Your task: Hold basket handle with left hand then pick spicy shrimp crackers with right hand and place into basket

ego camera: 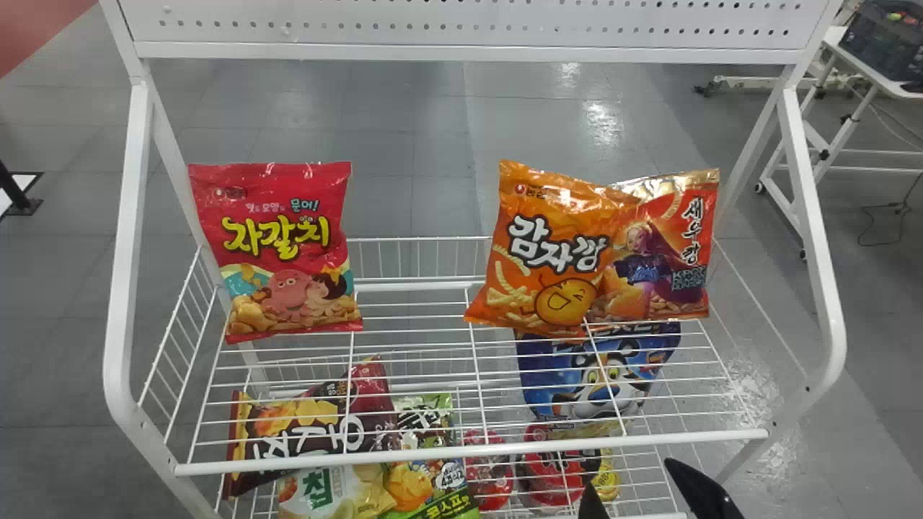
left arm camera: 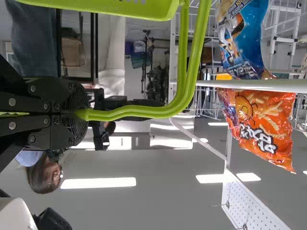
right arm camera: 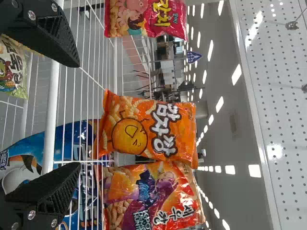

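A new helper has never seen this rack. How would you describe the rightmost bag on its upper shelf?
Find the white wire rack, then its upper shelf, right end. There stands a red-orange bag with a gold top edge, its left side overlapped by an orange bag. Unlike that neighbour, with its laughing yellow face, it shows a purple-haired figure.

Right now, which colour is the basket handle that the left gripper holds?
The basket handle is lime green; it shows best in the left wrist view.
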Motion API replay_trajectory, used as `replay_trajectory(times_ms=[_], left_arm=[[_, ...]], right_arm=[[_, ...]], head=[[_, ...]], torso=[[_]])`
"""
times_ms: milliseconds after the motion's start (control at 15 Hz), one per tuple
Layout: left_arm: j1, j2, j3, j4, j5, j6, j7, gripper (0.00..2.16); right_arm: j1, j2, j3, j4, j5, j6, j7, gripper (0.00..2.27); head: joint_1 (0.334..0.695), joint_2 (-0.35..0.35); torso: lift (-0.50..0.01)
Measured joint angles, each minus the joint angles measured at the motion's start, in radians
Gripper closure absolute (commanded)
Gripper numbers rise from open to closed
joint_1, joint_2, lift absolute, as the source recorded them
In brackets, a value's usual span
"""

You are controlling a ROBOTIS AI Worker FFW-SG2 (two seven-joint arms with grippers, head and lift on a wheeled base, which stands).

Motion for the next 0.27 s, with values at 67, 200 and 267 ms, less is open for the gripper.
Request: replay_trajectory(times_ms=[67,200,267], left_arm=[[-0.001,0.0,0.0,0.0,0.0,0.0,0.0,2.13],[-0.001,-0.001,0.0,0.0,0.0,0.0,0.0,2.13],[-0.001,-0.001,0.0,0.001,-0.001,0.0,0.0,2.13]], right_arm=[[0.0,0.0,0.0,0.0,0.0,-0.001,0.0,0.07],[0.0,0.0,0.0,0.0,0.0,-0.003,0.0,0.07],[0.0,0.0,0.0,0.0,0.0,-0.003,0.0,0.07]], head=[[0.695,-0.065],[0.695,-0.066],[0.695,-0.067]], torso=[[-0.01],[-0.01],[-0.01]])
